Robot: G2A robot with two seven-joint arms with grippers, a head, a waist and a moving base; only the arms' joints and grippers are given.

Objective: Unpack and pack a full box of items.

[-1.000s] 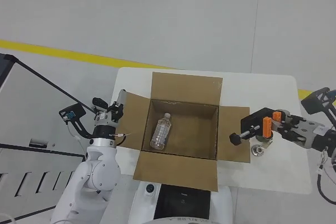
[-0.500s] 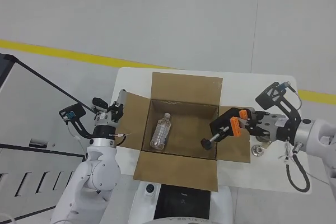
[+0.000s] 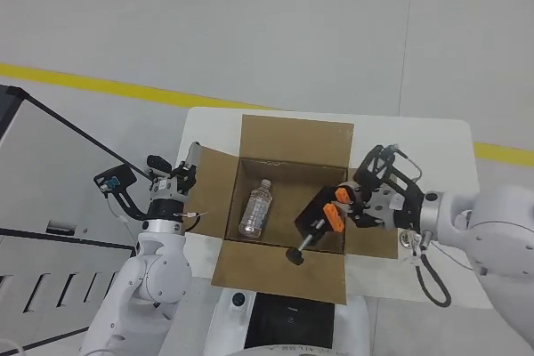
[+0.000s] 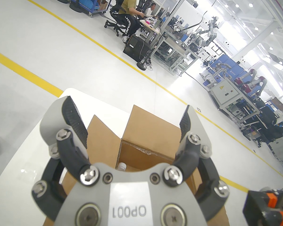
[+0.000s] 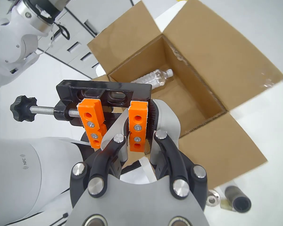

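From above, I saw the open brown cardboard box (image 3: 294,141) in the middle of the white table (image 3: 427,151), all four flaps folded out. The clear plastic bottle with a white cap (image 3: 255,209) lay on the box floor near the left wall. The right gripper (image 3: 351,209) hung over the box's right side and carried the black screw clamp with orange jaw blocks (image 3: 319,222). The clamp's black knob reached out above the near flap.

The right wrist camera gave me the grip itself. The right gripper (image 5: 139,118) was clenched on one orange block of the clamp (image 5: 103,92), and the screw pointed away from the box (image 5: 214,48). Past the clamp lay the bottle (image 5: 153,78). Beside a flap, a dark short tube (image 5: 237,202) and a small metal ring (image 5: 212,197) rested on the table.

The left wrist camera showed the left gripper (image 4: 128,116) spread wide and holding nothing. It was over the table's left edge and faced the box (image 4: 151,132), with the bottle's cap (image 4: 121,165) just visible between its fingers. The clamp (image 4: 266,203) sat at a corner of that view.
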